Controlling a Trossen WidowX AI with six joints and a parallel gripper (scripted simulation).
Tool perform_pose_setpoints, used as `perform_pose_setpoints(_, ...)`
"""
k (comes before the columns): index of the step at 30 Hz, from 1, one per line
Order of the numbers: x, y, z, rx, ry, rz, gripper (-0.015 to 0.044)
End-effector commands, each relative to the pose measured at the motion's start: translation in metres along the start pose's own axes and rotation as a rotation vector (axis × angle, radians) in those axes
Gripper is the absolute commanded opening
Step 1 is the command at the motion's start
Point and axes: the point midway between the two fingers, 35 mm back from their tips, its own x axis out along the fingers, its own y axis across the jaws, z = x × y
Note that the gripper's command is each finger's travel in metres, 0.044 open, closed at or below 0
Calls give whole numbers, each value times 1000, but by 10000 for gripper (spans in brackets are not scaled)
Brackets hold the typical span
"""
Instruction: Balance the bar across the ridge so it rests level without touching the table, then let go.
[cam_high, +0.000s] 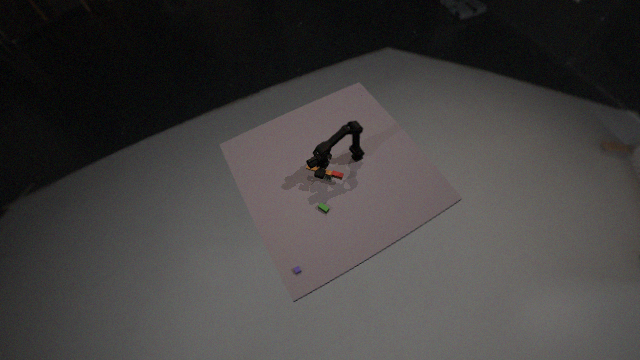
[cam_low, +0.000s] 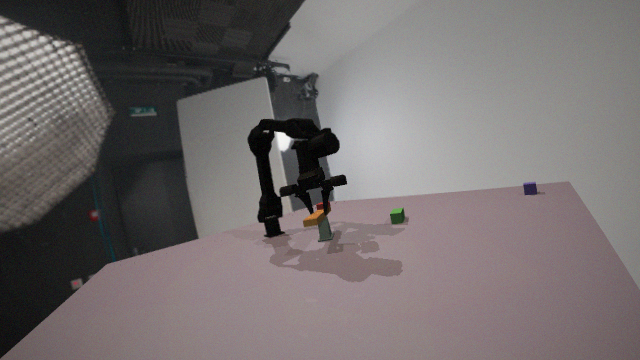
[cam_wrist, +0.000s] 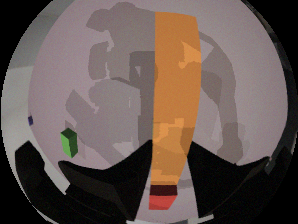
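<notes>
Seen from the top view, the fingers (cam_high: 320, 168) are clenched on the bar (cam_high: 331, 173), orange with a red end, near the middle of the worktop (cam_high: 380, 210); a green block (cam_high: 323, 207) lies well apart. From the exterior view, the bar (cam_low: 315, 217) sits right at the top of the grey ridge (cam_low: 325, 230), apparently tilted. The wrist view shows the bar (cam_wrist: 174, 106) running lengthwise between the fingers. Placement seems underway; levelling and centring come before releasing.
</notes>
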Motion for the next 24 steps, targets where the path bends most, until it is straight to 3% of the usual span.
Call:
perform_pose_setpoints(1, 0, 1, -1, 4, 3, 4, 0)
perform_pose_setpoints(24, 2, 1, -1, 4, 3, 4, 0)
